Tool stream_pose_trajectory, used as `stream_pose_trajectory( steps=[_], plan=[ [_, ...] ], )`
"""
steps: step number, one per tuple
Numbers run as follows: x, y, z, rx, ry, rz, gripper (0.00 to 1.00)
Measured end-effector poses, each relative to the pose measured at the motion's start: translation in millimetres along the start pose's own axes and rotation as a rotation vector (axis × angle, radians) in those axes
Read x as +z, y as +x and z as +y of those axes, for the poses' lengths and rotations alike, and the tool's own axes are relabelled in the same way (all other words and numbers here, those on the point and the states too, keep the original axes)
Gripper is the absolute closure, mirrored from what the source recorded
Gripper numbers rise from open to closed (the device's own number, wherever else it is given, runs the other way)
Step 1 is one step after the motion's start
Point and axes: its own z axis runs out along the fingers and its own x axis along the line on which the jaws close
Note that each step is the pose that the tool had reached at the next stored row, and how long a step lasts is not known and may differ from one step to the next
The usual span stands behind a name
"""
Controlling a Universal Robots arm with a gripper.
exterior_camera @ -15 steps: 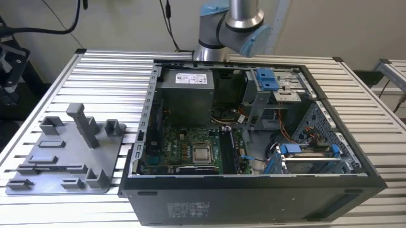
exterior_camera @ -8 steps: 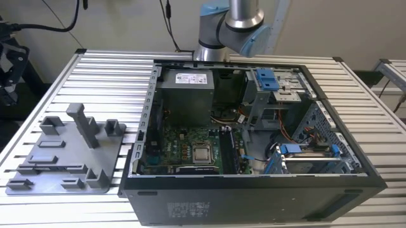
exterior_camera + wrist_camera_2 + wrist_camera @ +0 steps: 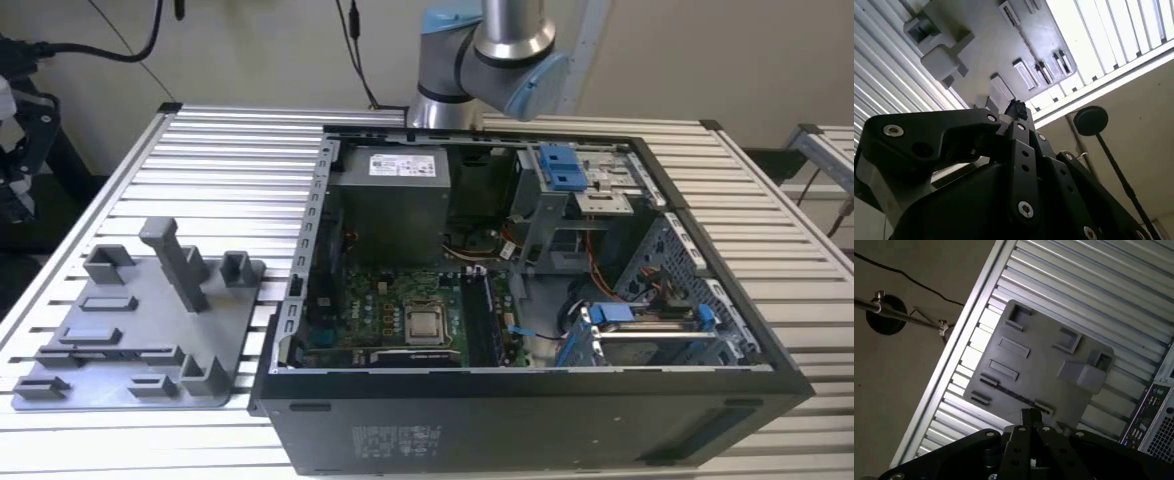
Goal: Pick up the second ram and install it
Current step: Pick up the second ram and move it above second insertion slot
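1. Grey plastic tray (image 3: 1044,371) lies on the slatted table (image 3: 1079,285), beside the open computer case (image 3: 534,410). The gripper (image 3: 1029,414) hangs well above the tray, its tips drawn together and holding nothing.
2. A thin dark strip in a slot of the tray, on the side away from its tall peg (image 3: 171,255), is probably the second ram (image 3: 1006,391).
3. A clean pick likely calls for opened jaws squared across the strip's mid-length, then a straight lift off the tray.
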Motion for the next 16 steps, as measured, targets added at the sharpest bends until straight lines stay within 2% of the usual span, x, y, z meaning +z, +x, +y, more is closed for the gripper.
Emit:
stream_pose_trajectory(
  steps=[16],
  plan=[
    [0.0, 0.1, 0.1, -0.287, 0.0008, 0.0184, 0.89]
  ],
)
